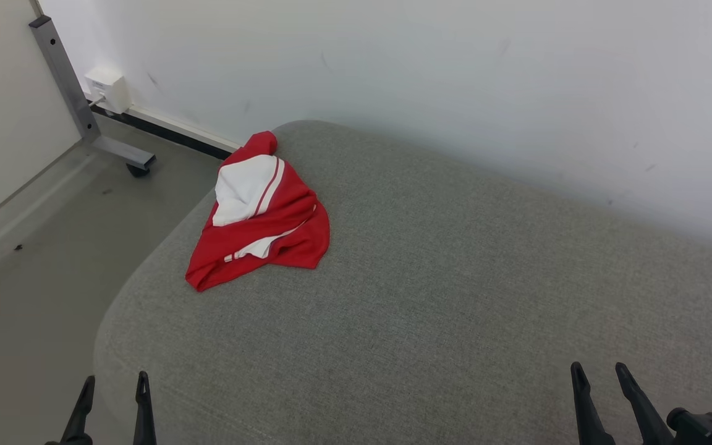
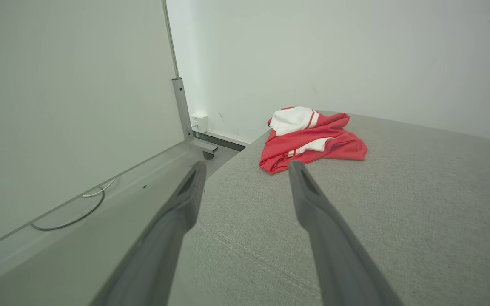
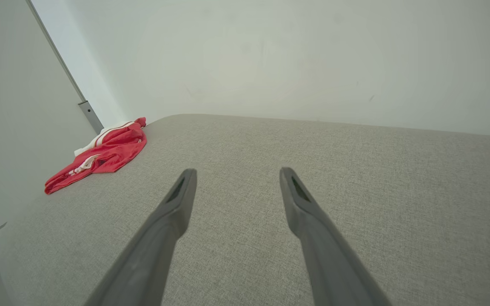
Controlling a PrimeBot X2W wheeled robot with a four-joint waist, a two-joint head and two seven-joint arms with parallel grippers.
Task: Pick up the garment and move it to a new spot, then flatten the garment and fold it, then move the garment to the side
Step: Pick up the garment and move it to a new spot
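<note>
Red garment (image 1: 260, 213) well ahead of both jaws

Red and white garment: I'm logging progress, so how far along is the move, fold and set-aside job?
Done: nothing visible; the crumpled red and white fabric garment lies bunched near the far left corner of the grey upholstered cushion. In hand: nothing; the left hand and right hand are open, empty, well short of it. Left: pick up, move, flatten, fold, set aside.

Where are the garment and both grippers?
garment (image 1: 260, 210), head view, middle of the crumpled pile.
left gripper (image 1: 115, 380), head view, midway between its open fingertips.
right gripper (image 1: 599, 369), head view, midway between its open fingertips.
</note>
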